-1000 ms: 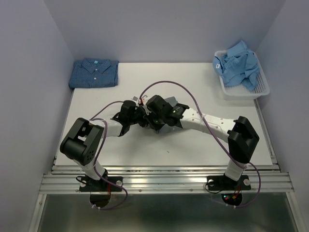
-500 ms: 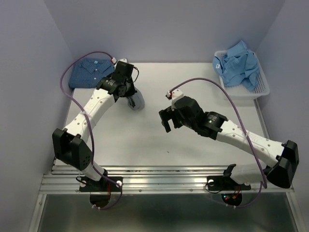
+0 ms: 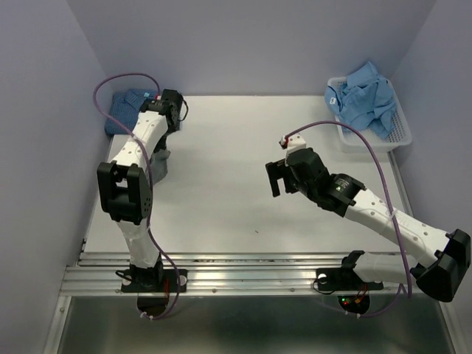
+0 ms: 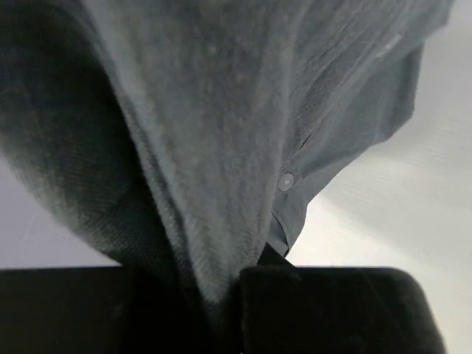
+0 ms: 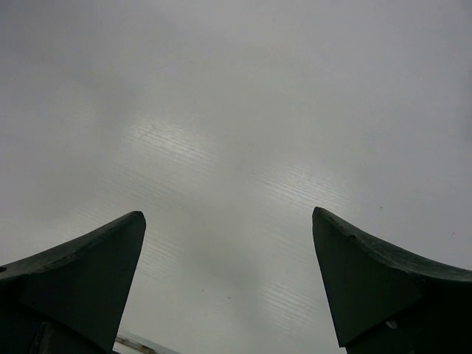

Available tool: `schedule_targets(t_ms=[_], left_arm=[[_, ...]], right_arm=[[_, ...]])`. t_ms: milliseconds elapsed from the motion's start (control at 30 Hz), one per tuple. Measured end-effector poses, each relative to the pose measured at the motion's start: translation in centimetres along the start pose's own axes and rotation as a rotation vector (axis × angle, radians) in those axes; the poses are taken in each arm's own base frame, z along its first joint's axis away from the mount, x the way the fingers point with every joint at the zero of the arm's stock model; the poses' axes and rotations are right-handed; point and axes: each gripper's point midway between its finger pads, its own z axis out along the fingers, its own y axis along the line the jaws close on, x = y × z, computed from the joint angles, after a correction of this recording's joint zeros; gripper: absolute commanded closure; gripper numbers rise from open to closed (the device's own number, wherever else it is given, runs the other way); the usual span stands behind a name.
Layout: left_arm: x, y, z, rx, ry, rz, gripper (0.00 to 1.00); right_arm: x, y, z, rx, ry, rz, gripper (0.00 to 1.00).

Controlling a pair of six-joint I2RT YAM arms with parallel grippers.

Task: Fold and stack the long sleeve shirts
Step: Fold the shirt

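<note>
In the left wrist view the plain grey shirt [image 4: 221, 110] fills the frame, a button on its placket, and my left gripper [image 4: 236, 284] is shut on a fold of it. From above, the grey shirt [image 3: 158, 165] hangs in a bunch at the table's left side under my left gripper [image 3: 164, 141]. The dark blue dotted shirt [image 3: 122, 112] lies folded at the far left corner, partly hidden by the left arm. The light blue shirt [image 3: 365, 94] is heaped in the basket. My right gripper [image 3: 274, 177] stands open over bare table, with nothing between its fingers [image 5: 88, 273].
The white mesh basket [image 3: 397, 137] stands at the far right corner. Purple cables loop over both arms. Walls close in the table at the back and on both sides. A metal rail [image 3: 251, 276] runs along the near edge.
My left arm swung from the table's centre to the far left, carrying the grey shirt. My right arm drew back to the right and its gripper opened.
</note>
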Motion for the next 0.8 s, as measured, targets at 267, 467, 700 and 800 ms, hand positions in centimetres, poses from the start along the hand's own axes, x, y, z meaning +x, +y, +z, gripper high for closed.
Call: schedule_targets(t_ms=[267, 467, 700, 800], left_arm=[[-3.3, -0.5, -0.8, -0.015, -0.017, 0.031, 1.0], [-8.2, -16.9, -4.7, 0.209, -0.196, 0.168, 1.0], [-2.6, -33.2, -4.3, 0.466, -0.09, 0.332, 0.9], [-3.0, -35.4, -6.5, 0.604, -0.078, 0.263, 0.01]], right_arm=[[0.2, -1.1, 0.5, 0.037, 0.016, 0.008, 0.0], [0.8, -1.4, 0.9, 0.049, 0.04, 0.004, 0.0], [0.4, -1.9, -0.1, 0.043, 0.022, 0.023, 0.0], [0.0, -1.8, -1.1, 0.02, 0.002, 0.045, 0.0]])
